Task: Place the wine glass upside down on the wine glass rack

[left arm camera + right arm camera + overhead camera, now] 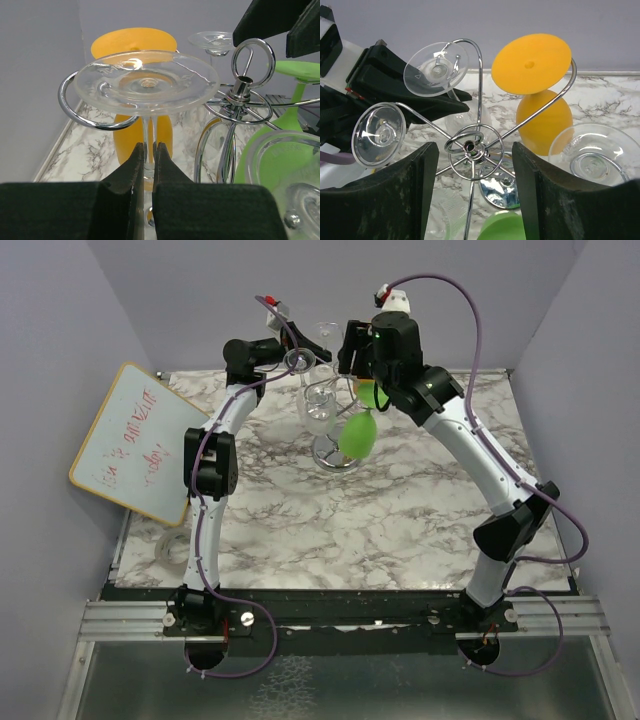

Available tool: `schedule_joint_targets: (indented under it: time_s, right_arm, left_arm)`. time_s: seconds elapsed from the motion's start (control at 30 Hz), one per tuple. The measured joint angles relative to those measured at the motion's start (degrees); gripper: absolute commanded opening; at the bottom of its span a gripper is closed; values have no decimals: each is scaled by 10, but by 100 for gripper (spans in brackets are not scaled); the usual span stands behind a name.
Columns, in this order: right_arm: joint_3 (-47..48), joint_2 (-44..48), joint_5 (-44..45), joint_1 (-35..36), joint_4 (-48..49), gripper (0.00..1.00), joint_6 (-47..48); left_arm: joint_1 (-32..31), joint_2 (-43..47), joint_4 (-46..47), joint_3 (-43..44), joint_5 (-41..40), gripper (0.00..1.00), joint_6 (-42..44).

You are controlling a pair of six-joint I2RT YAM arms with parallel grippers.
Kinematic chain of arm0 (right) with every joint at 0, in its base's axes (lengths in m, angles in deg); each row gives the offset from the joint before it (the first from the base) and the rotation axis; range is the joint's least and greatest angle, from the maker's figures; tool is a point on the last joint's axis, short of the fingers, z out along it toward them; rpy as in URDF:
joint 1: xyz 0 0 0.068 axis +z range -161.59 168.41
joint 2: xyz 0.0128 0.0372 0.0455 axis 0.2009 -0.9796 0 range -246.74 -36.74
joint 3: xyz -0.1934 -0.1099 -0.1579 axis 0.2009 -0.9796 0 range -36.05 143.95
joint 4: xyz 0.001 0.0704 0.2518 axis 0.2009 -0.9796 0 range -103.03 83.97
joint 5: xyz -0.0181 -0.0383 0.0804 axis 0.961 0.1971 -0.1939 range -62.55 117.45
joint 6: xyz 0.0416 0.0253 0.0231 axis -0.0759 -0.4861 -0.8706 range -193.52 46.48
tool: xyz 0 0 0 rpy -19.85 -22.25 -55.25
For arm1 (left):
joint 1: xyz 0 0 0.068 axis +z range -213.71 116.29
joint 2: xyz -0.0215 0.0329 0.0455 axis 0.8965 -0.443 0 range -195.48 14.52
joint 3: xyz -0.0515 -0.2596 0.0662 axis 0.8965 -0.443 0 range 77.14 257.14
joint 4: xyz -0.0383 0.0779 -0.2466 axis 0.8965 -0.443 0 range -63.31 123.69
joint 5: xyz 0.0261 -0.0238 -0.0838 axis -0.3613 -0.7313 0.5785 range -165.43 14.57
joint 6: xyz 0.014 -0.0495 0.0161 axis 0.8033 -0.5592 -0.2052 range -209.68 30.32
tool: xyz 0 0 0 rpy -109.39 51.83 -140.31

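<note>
The left gripper (148, 147) had its fingers clamped on the stem of the clear wine glass (147, 82), which stood inverted with its foot uppermost. A curled scroll arm of the chrome wine glass rack (240, 90) looped around the stem just under the foot. Whether the foot rested on the wire could not be told.

An orange glass (532, 62) hung upside down on the arm behind it, and a green glass (360, 435) hung on the side nearer the arm bases. Two more clear glasses (378, 134) (592, 155) hung foot-up from other arms.

The right gripper (475, 146) hovered over the top of the rack with its fingers spread wide apart, one on each side of the central ring and holding nothing. The rack's round shiny base stood near the far edge of the marble-patterned table (400, 530).

A whiteboard (135, 440) leaned at the left edge of the table. It carried two lines of red handwriting, too small to read. Faint raised lettering ran along the foot of the clear glass nearest the left wrist camera, but it was too blurred to make out.
</note>
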Motion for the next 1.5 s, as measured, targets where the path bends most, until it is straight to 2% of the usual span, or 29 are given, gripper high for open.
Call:
schedule_joint_targets:
  time_s: [0.2, 0.33, 0.6, 0.87, 1.2, 1.3, 1.5]
  right_arm:
    - [14, -19, -7, 0, 14, 62, 24]
    - [31, -40, -17, 0, 16, 51, 31]
    - [31, -49, -22, 0, 17, 19, 35]
    - [5, -37, -56, 0, 39, 6, 52]
    - [-4, -32, -97, -1, 49, 5, 65]
    - [-4, -32, -99, -1, 49, 5, 65]
    - [-5, -32, -103, -1, 52, 5, 64]
  left_arm:
    - [0, 0, 0, -2, 0, 0, 6]
    - [0, 0, 0, -4, 0, 0, 9]
    - [-1, 0, 7, -16, 1, 0, 10]
    - [0, 0, 50, -23, 3, 0, -7]
    - [-1, 2, 95, -25, 1, 0, -31]
    - [2, 14, 96, -49, -7, 0, -30]
    - [11, 46, 56, -103, -44, 0, 26]
